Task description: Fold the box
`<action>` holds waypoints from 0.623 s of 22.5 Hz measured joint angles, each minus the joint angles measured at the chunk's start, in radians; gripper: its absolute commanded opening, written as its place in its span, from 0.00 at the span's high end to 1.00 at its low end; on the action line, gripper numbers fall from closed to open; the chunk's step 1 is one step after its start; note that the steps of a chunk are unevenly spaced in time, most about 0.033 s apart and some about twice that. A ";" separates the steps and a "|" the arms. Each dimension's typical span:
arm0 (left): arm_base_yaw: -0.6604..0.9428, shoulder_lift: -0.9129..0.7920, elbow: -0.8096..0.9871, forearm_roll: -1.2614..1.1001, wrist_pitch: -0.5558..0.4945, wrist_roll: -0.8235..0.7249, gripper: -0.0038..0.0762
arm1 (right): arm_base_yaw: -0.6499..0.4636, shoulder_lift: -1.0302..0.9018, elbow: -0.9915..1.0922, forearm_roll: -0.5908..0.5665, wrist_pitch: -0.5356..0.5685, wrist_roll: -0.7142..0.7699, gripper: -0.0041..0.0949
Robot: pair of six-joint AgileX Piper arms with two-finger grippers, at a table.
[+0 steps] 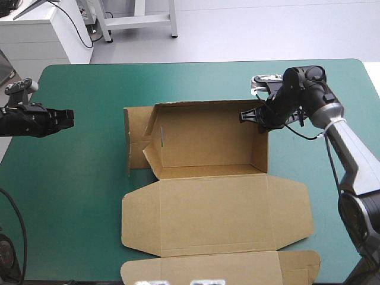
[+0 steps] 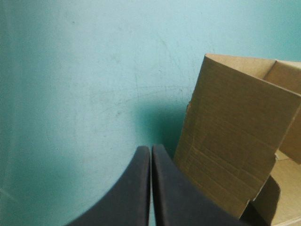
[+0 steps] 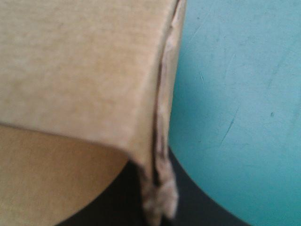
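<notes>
The brown box [image 1: 202,142] stands mid-table as an open tray with its far and right walls raised. Its lid [image 1: 214,214] lies flat toward the near edge. The left end wall [image 1: 136,139] leans outward with a tuck flap half folded in. My right gripper [image 1: 244,116] is at the far right corner, shut on the top edge of the right wall; in the right wrist view that board edge [image 3: 160,117] runs down between the black fingers [image 3: 197,197]. My left gripper [image 1: 70,117] hovers shut well left of the box. Its closed tips [image 2: 151,147] point at the teal-green cover beside the box's left wall [image 2: 235,141].
A broad strip of teal-green cover [image 1: 89,166] lies between my left gripper and the box. The lid's front flap [image 1: 219,267] reaches the table's near edge. Bare cover [image 1: 338,196] also shows to the right of the lid, under the right arm.
</notes>
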 measured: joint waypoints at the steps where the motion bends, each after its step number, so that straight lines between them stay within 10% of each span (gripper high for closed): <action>1: 0.000 0.000 0.000 0.000 0.000 0.000 0.96 | 0.000 0.010 -0.001 -0.001 -0.011 0.000 0.96; 14: 0.000 0.000 0.000 0.000 0.000 0.001 0.96 | -0.020 0.169 -0.123 -0.047 -0.051 -0.037 0.93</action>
